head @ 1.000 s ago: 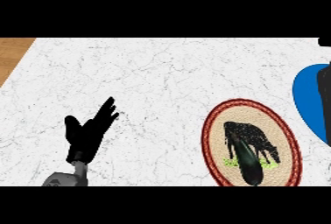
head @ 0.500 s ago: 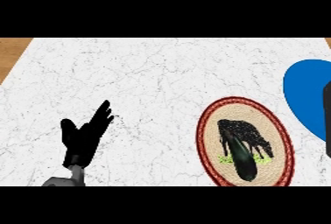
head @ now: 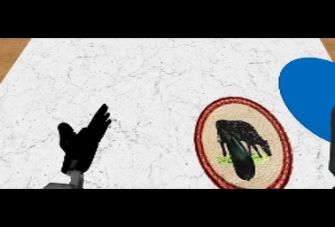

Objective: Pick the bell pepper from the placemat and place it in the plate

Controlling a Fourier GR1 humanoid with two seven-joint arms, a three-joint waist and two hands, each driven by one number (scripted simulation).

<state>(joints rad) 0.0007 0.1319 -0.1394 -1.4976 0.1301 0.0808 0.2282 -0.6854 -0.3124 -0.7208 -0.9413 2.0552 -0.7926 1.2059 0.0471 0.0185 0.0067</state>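
Note:
A dark green bell pepper lies on the near half of a round woven placemat with a red rim and a black animal print. A blue plate sits to the right of the mat and is cut off by the view's right edge. My left hand rests open at the lower left with its fingers up, far from the pepper. Only a thin dark sliver of my right hand shows at the right edge, near the plate's lower rim and apart from the pepper.
The white marble counter spreads across the view. Brown wood shows at its far left corner and far right corner.
The placemat and plate have shifted left in the view, so more of the plate shows. The right hand's sliver has slid down the right edge. The left hand stays open.

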